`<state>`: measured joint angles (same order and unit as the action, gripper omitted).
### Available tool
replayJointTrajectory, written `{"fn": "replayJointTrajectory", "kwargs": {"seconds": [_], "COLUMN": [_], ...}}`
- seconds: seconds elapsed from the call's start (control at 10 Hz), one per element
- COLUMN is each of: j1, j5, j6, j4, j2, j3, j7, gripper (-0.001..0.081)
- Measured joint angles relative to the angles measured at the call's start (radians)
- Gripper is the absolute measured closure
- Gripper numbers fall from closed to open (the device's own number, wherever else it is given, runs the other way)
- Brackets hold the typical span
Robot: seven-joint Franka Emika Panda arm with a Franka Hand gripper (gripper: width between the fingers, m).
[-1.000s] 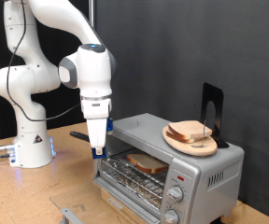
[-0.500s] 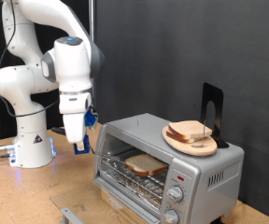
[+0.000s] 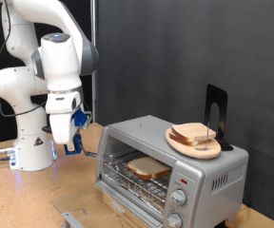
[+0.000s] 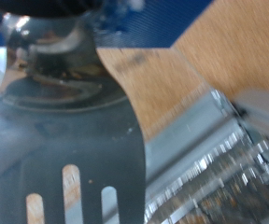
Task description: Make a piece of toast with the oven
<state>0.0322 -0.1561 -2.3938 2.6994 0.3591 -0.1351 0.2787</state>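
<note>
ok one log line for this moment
end effector: holds spatula, off oven's left | toast: on rack inside | door: open

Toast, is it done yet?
Not yet. The toast already lies on the rack inside the oven, whose door looks open. The gripper hangs off to the exterior view's left of the oven, with a slotted spatula at its fingers. The knobs look untouched.

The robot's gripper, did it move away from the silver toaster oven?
Yes. The gripper moved toward the exterior view's left, away from the silver toaster oven.
</note>
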Motion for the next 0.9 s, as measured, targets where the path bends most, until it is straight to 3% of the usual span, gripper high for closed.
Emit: {"fn": "replayJointTrajectory", "kwargs": {"seconds": [0.1,0.3,0.5,0.9], "j1": [0.016,0.03,0.03,0.029], "j5": [-0.082,-0.185,-0.227,-0.239], "j6": [0.002,0.09,0.187,0.241], "j4": [-0.003,-0.025,-0.052,-0.063], "j2": [0.01,0.064,0.13,0.183], "j3": [-0.019,-0.057,-0.076,-0.076], "j7": [0.045,0.106,0.124,0.094], "gripper": [0.0334,0.0334,0.0334,0.0334]}}
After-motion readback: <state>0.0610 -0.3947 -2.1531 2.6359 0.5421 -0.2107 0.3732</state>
